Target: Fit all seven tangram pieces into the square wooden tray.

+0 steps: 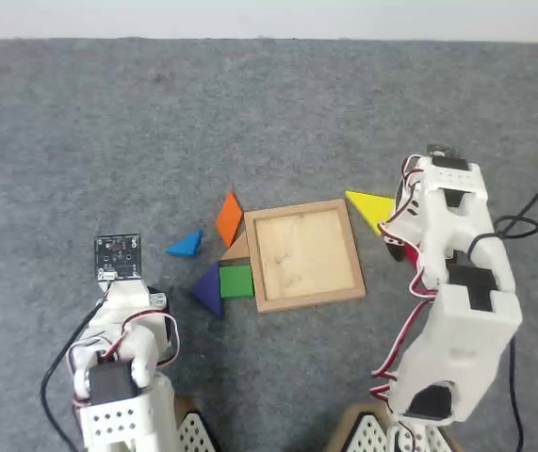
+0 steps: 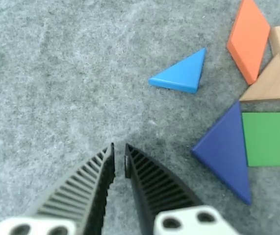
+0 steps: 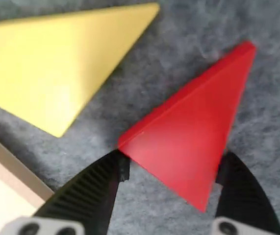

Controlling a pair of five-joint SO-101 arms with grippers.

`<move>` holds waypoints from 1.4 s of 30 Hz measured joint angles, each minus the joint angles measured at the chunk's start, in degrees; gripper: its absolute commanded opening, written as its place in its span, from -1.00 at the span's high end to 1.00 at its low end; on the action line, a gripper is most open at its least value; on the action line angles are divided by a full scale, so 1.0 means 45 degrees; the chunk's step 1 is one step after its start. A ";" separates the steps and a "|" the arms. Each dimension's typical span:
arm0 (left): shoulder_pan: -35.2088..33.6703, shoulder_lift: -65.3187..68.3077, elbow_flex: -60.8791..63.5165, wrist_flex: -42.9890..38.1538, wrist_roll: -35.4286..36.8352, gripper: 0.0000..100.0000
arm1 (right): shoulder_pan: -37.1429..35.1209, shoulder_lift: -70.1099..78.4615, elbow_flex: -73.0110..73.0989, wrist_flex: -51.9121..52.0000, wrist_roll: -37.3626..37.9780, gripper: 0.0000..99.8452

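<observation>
Just outside the square wooden tray point(image 1: 297, 208), the right gripper point(image 3: 174, 164) stands wide astride the red triangle point(image 3: 193, 122); the left gripper point(image 2: 118, 149) is pinched narrow.

The square wooden tray point(image 1: 252, 264) is lying mid-table point(image 1: 108, 122). Five pieces are clustering off its left side. A rim triangle point(image 1: 237, 250) is touching the left rim, a parallelogram point(image 1: 229, 218) is lying just beyond it on the far side, and a square piece point(image 1: 236, 281) is lying just nearer, also against the rim. A larger triangle point(image 1: 209, 288) is sitting against the square piece's left edge. A small triangle point(image 1: 186, 246) is lying apart, farther left. A corner triangle point(image 1: 370, 207) is lying off the tray's far right corner. Just beside it, a last triangle point(image 3: 189, 142) is sitting between the spread jaws of the right gripper point(image 3: 174, 166). The left gripper point(image 2: 119, 149) is hanging near-left of the cluster.
</observation>
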 measured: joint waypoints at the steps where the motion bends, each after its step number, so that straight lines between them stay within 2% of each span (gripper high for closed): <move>1: 0.0000 0.0000 0.0000 0.0000 0.0000 0.93 | 0.0000 0.0039 -0.0078 0.0000 0.0020 0.70; 5: 0.0000 0.0000 0.0000 0.0000 0.0000 0.93 | 0.0137 0.0176 -0.0391 0.0254 0.0020 0.80; 14: 0.0000 0.0000 0.0000 0.0000 0.0000 0.93 | 0.0234 0.0176 -0.0469 0.0371 0.0020 0.80; 17: 0.0000 0.0000 0.0000 0.0000 0.0000 0.93 | 0.0234 -0.0137 -0.0469 0.0606 -0.0020 0.72; 22: 0.0000 0.0000 0.0000 0.0000 0.0000 0.93 | -0.0234 -0.1035 -0.0469 0.0137 -0.2032 0.47; 24: 0.0000 0.0000 0.0000 0.0000 0.0000 0.93 | -0.0488 -0.1055 -0.0469 -0.0313 -0.2325 0.41; 31: 0.0000 0.0000 0.0000 0.0000 0.0000 0.93 | -0.0781 0.0625 -0.1368 -0.1016 -0.3341 0.42; 42: 0.0000 0.0000 0.0000 0.0000 0.0000 0.93 | -0.0586 0.2559 -0.4591 0.1211 -0.5177 0.43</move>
